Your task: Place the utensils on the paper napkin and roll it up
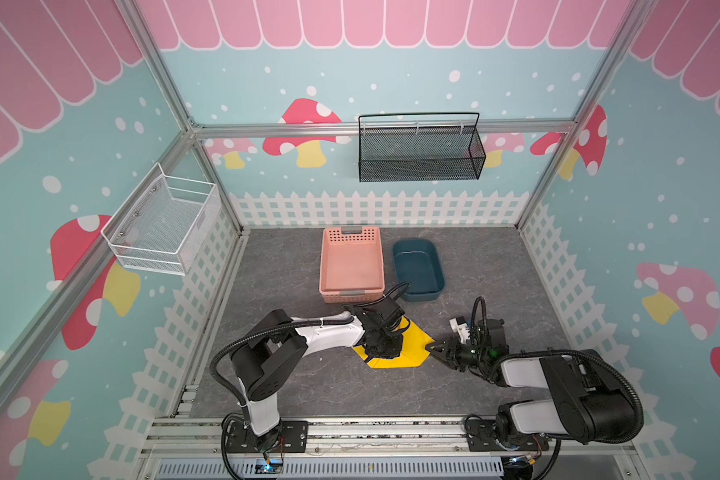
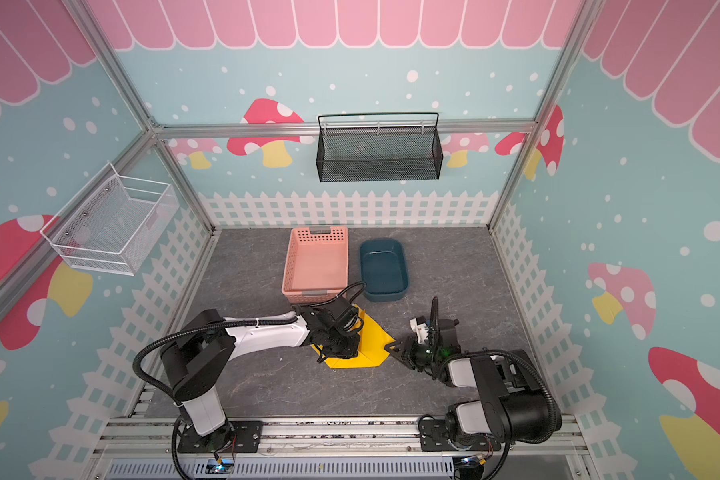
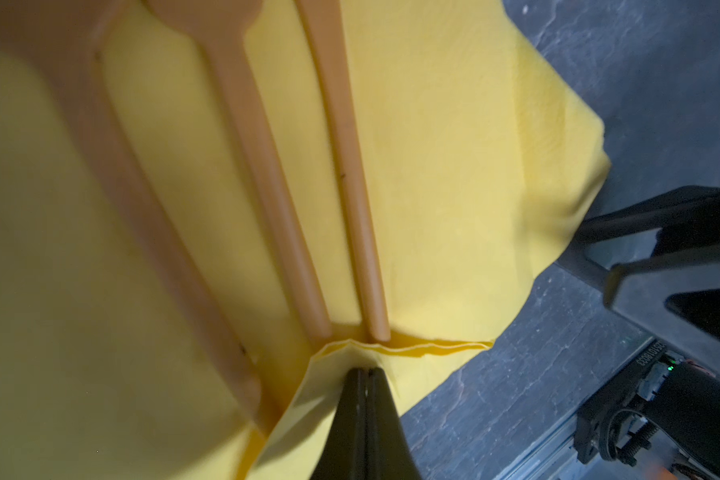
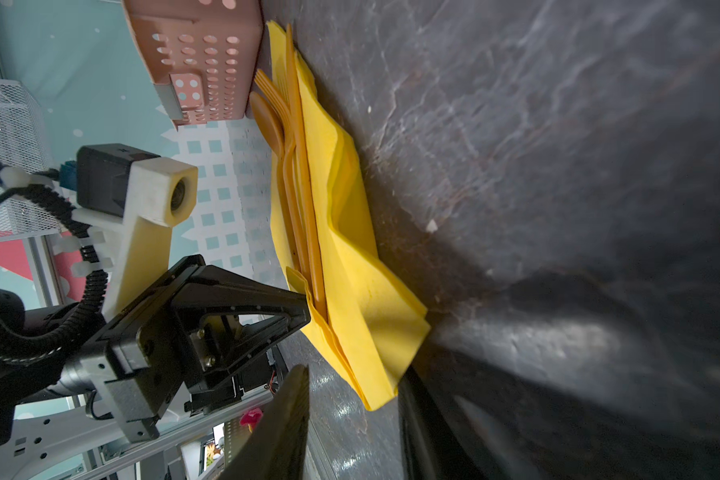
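The yellow paper napkin (image 1: pixel 414 345) (image 2: pixel 371 347) lies partly folded on the grey floor in front of the pink basket. On it rest the orange utensils side by side: spoon (image 4: pixel 267 120), fork (image 4: pixel 272 89) and stick (image 4: pixel 306 174). The left wrist view shows three handles (image 3: pixel 275 187) (image 3: pixel 350 166) close up. My left gripper (image 3: pixel 366 371) is shut on a raised fold of the napkin at the handle ends. My right gripper (image 4: pixel 352 374) (image 1: pixel 433 349) stands open at the napkin's right corner (image 4: pixel 377 395), which sits between its jaws.
A pink basket (image 1: pixel 352 266) and a dark blue tub (image 1: pixel 418 270) stand just behind the napkin. A black mesh basket (image 1: pixel 420 149) hangs on the back wall and a white wire basket (image 1: pixel 163 224) on the left wall.
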